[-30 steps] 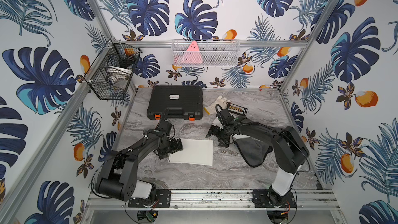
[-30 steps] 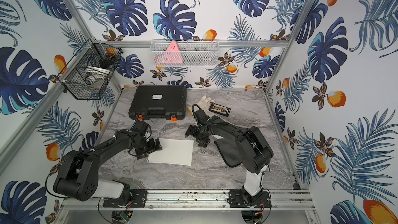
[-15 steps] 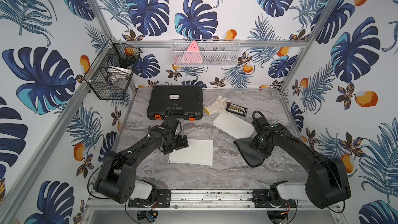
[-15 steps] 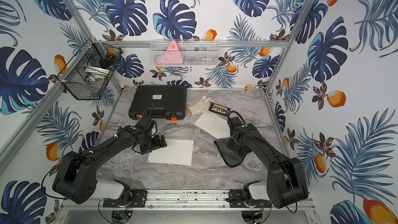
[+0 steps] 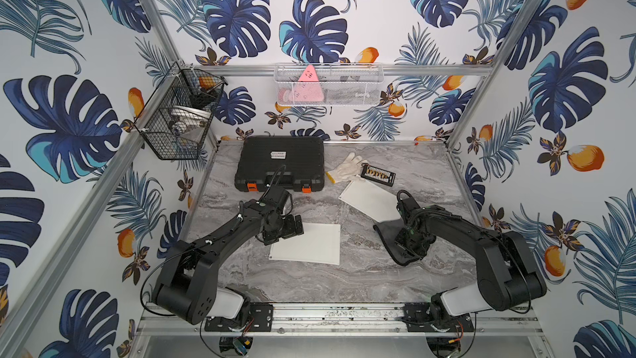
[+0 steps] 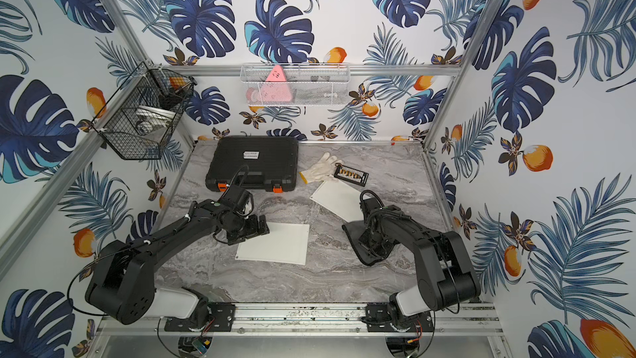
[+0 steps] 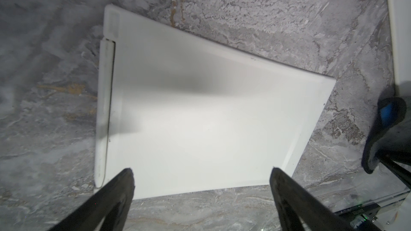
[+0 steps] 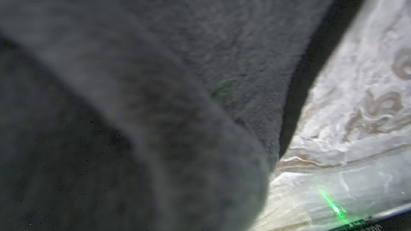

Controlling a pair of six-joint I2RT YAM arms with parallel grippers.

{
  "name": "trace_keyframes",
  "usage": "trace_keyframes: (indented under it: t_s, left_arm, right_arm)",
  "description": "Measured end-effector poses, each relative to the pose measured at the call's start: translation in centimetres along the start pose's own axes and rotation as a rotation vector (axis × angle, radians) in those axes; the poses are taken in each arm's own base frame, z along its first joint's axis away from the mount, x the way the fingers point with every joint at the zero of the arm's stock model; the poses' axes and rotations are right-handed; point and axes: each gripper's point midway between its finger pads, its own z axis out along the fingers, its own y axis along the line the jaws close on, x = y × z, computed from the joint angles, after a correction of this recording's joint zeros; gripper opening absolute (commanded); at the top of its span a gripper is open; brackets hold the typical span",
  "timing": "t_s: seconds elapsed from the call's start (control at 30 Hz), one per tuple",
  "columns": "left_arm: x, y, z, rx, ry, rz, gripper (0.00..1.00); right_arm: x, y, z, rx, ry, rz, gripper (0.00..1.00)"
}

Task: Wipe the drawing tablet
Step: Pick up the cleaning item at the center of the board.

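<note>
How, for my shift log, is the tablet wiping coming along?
Done: the right gripper is down on the grey cloth, shut, apparently pinching it. In hand: the left gripper hangs open over the drawing tablet. Left: carry the cloth over and wipe; it lies apart from the tablet.

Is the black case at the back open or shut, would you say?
Shut: the black case lies flat, lid down, orange latches at its front edge.

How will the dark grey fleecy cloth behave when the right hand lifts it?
Probably floppy: the dark grey fleecy cloth bunches into a soft fold at the right hand. Likely light: it looks thin. Its fuzzy nap looks grippy, so slipping seems unlikely.
</note>
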Motion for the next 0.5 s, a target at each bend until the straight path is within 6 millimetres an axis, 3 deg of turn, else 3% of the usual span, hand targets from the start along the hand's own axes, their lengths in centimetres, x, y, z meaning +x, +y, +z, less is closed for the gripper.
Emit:
trace_keyframes:
  t_s: [0.1, 0.17, 0.33, 0.5]
  left_arm:
    - [0.0, 0.0, 0.1, -0.001, 0.001, 0.001, 0.99]
    - [0.0, 0.0, 0.1, -0.001, 0.001, 0.001, 0.99]
    - [-0.1, 0.0, 0.1, -0.001, 0.000, 0.002, 0.99]
    - [-0.1, 0.1, 0.1, -0.007, -0.003, 0.002, 0.99]
  right_arm:
    - [1.3, 1.0, -0.6, -0.009, -0.014, -0.075, 0.00]
    - [2.7, 2.7, -2.1, -0.035, -0.040, -0.166, 0.00]
    - [5.7, 7.7, -8.1, -0.178, -0.147, -0.357, 0.00]
    - [7.7, 10.1, -14.8, -0.296, -0.234, -0.452, 0.00]
